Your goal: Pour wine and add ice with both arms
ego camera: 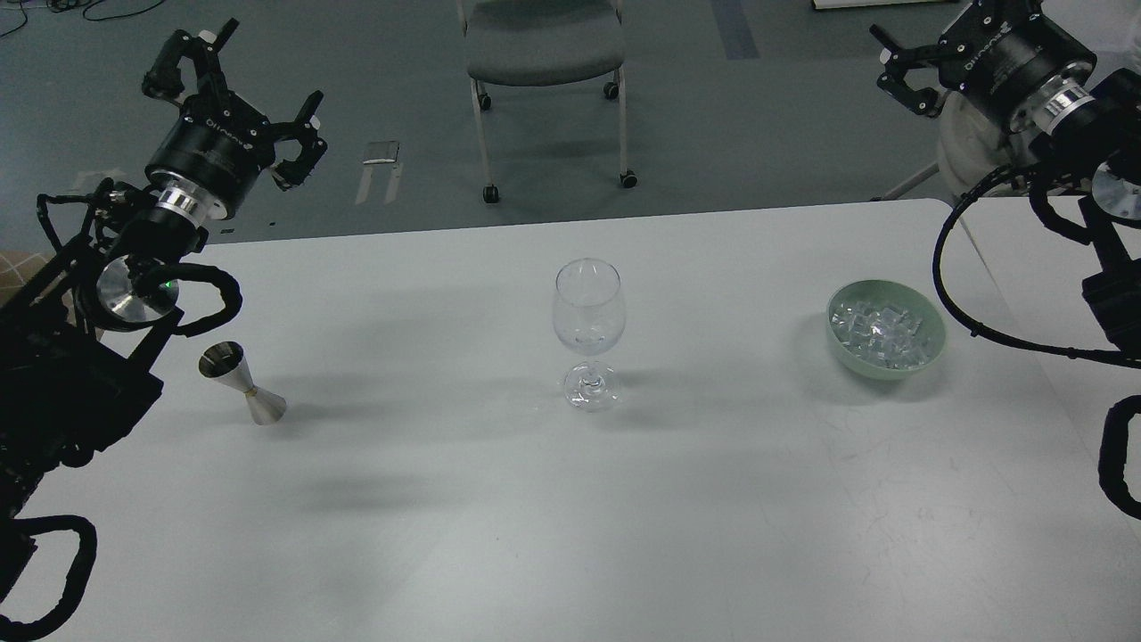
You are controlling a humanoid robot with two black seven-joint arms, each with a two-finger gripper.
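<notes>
A clear wine glass [587,332] stands upright at the middle of the white table [535,535]; any wine in it is too faint to make out. A steel jigger [241,383] stands at the left. Clear ice cubes [878,328] fill a pale green bowl [927,352] at the right. My left gripper [236,94] is raised above the table's far left edge, fingers spread open and empty. My right gripper [905,76] hangs high at the far right, beyond the table, fingers apart and holding nothing.
A grey wheeled chair [544,53] stands on the floor behind the table. Black cables loop from both arms over the table's left and right edges. A second white surface [1052,285] adjoins the table at the right.
</notes>
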